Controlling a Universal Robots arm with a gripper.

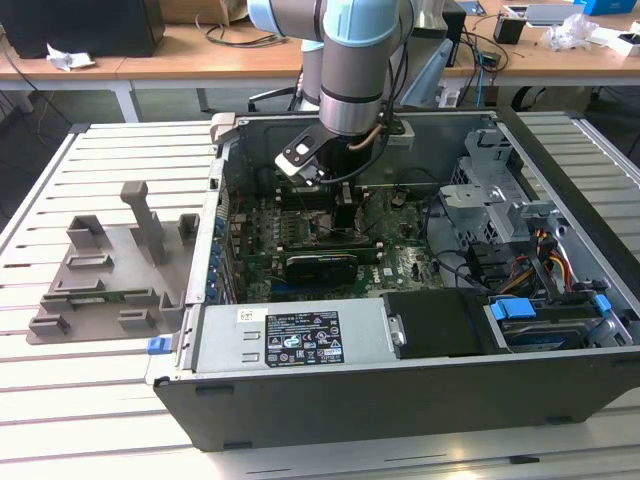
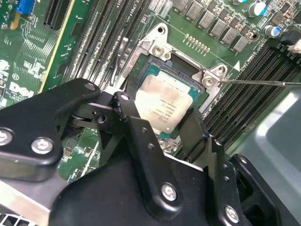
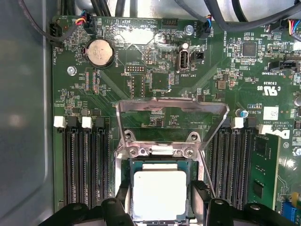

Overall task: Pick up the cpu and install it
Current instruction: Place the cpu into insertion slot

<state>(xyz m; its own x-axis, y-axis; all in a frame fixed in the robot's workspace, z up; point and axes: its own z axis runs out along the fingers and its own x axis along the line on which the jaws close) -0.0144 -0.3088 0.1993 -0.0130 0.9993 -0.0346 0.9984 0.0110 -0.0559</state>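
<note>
The cpu point(image 3: 159, 194), a flat square chip with a silver-grey lid, lies level within the motherboard socket point(image 3: 160, 151). In the second wrist view the cpu point(image 2: 163, 103) sits inside the socket frame point(image 2: 157, 49). My gripper point(image 3: 160, 201) is lowered over it, one black finger beside each of two opposite edges, open around the chip. The same pose appears where my gripper point(image 2: 160, 115) straddles the chip. In the exterior view my gripper point(image 1: 345, 215) reaches down into the open computer case point(image 1: 300, 395), above the green motherboard point(image 1: 300, 235).
The socket's metal load plate point(image 3: 171, 113) stands open beside the chip, and its thin lever point(image 2: 258, 82) sticks out sideways. Memory slots point(image 3: 84, 165) flank the socket. A grey fixture tray point(image 1: 110, 275) lies on the slatted table at the exterior view's left. Drive bays and cables point(image 1: 520, 250) fill the case's other end.
</note>
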